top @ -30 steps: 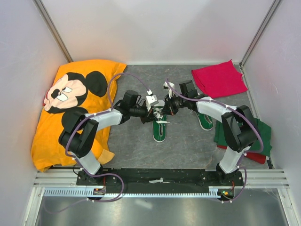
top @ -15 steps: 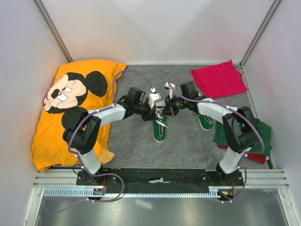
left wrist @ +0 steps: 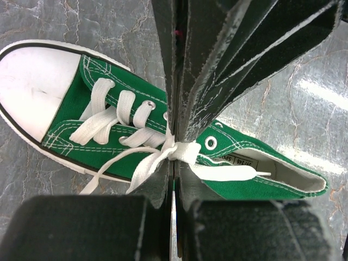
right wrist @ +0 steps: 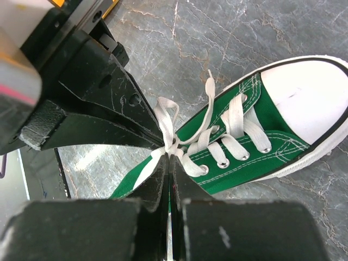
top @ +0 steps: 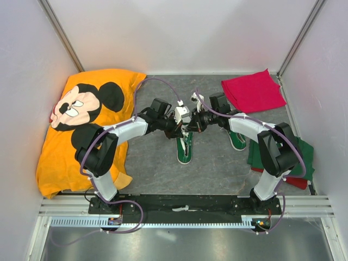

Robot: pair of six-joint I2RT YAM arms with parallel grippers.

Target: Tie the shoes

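One green shoe (top: 185,149) is located at the middle of the table (top: 147,168). The second shoe (top: 237,140) is seen partly hidden beside the right arm. Both grippers are brought together tip to tip above the middle shoe. The left gripper (left wrist: 174,163) is clamped fully closed on the white lace (left wrist: 106,128) at its crossing. The right gripper (right wrist: 168,157) is pinched closed on the same lace there.

Grey marbled table (top: 152,168); orange printed shirt (top: 49,157) on the left side; red cloth (top: 253,91) far right; green cloth (top: 304,157) near right; green shoe (top: 185,153) at centre; second green shoe (top: 237,141) to its right.
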